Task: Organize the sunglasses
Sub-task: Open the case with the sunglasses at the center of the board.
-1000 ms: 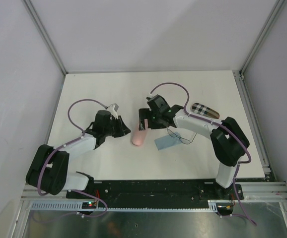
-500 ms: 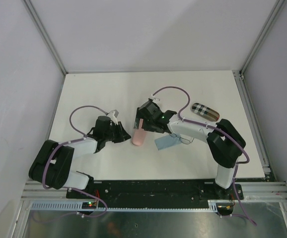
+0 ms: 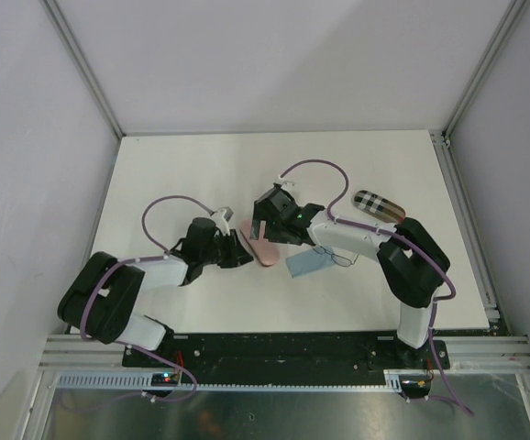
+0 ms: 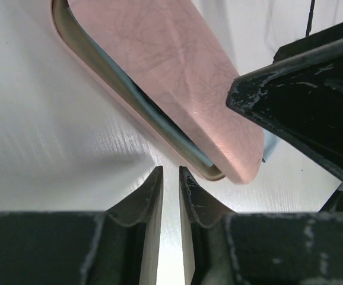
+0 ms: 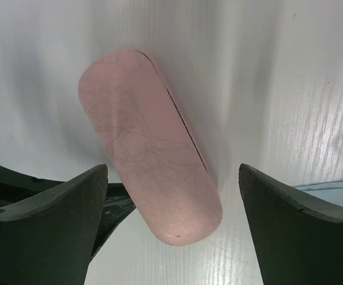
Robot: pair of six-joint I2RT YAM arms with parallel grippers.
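Change: the pink glasses case [image 3: 263, 246] has swung from upright to slanted, and the left gripper [image 4: 170, 177] has closed in on its near end.
Table [image 3: 182, 174]: white.
Right gripper [image 5: 171, 175]: jaws spread wide, straddling the pink case, gripping nothing.
Left gripper: fingers almost together, nothing between them.
Checkered case [image 3: 378, 205]: far right, well apart.
Light blue cloth [image 3: 306, 264]: just right of the pink case.
Sunglasses [image 3: 341, 259]: 1 wire pair, at the cloth's right edge.
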